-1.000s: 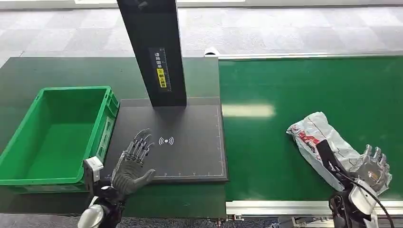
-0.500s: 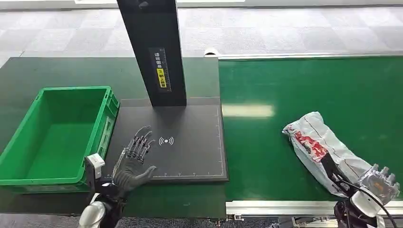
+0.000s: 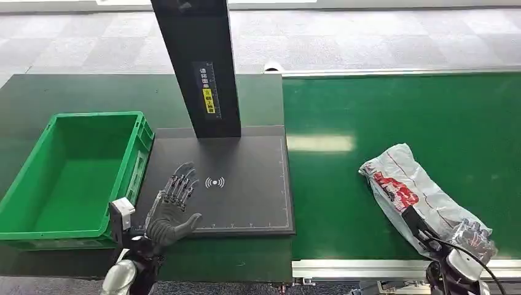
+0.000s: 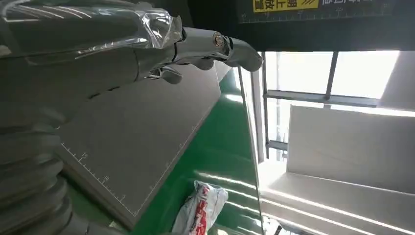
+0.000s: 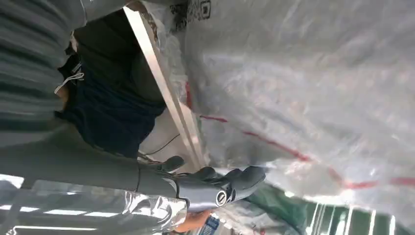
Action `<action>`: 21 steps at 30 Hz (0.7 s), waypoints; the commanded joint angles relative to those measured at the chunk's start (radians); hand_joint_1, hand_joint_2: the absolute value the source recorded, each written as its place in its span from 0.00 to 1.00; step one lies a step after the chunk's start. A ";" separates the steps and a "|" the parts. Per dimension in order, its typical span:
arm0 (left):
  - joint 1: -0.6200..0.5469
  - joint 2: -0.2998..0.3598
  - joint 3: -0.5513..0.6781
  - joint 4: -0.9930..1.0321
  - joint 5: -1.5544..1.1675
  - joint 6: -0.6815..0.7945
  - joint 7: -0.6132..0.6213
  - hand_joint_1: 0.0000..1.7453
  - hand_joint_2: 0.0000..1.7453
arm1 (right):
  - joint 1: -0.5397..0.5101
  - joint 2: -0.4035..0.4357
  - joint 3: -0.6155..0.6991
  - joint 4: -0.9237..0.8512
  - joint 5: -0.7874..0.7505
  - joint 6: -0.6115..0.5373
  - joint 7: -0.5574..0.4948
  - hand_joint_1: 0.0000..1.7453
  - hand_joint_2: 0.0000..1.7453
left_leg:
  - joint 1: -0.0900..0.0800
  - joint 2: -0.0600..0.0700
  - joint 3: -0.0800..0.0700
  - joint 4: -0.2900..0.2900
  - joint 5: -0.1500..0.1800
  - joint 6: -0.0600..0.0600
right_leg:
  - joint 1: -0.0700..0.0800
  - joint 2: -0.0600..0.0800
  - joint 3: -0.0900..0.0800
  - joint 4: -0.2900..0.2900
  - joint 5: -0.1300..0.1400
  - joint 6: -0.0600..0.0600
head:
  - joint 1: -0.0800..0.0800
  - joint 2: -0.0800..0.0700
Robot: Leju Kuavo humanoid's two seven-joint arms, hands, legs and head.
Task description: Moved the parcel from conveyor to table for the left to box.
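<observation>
The parcel (image 3: 408, 196), a crumpled white plastic bag with red print, lies on the green conveyor belt (image 3: 381, 110) at the right, its end reaching the near edge. My right hand (image 3: 472, 236) sits low at that end, part of it veiled by the plastic. In the right wrist view its fingers (image 5: 230, 183) stretch along the parcel (image 5: 303, 88) with nothing between them and the thumb. My left hand (image 3: 172, 209) hovers open, fingers spread, over the near left corner of the black pad (image 3: 246, 184). The left wrist view shows the left hand (image 4: 147, 44) and the parcel (image 4: 203, 208) far off.
A green crate (image 3: 132, 157) stands on the table left of the black pad. A black column (image 3: 199, 67) rises from the pad's far side. The conveyor's metal rail (image 3: 368, 268) runs along the near edge.
The parcel has shifted slightly left on the belt. My right hand has dropped down toward the near edge at the parcel's end. The left hand has barely moved.
</observation>
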 commanded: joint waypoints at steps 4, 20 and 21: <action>-0.026 0.003 0.023 0.061 0.001 0.007 0.008 0.00 1.00 | -0.054 0.006 0.121 0.148 -0.057 0.051 -0.160 0.89 1.00 | 0.001 0.003 0.003 -0.001 0.001 0.001 | 0.001 0.001 0.003 -0.002 0.001 -0.001 | 0.001 0.000; 0.015 0.004 0.039 0.005 0.009 0.008 0.013 0.00 1.00 | -0.017 -0.004 0.195 0.058 -0.091 0.049 -0.194 1.00 1.00 | 0.000 0.008 0.005 0.000 0.000 0.003 | 0.001 0.007 0.003 -0.002 0.004 0.000 | 0.000 0.000; 0.018 0.005 0.039 0.004 0.009 0.007 0.013 0.00 1.00 | -0.018 -0.003 0.198 0.057 -0.091 0.049 -0.194 1.00 1.00 | 0.001 0.008 0.005 0.000 0.000 0.003 | 0.001 0.007 0.003 -0.001 0.004 0.000 | 0.000 0.000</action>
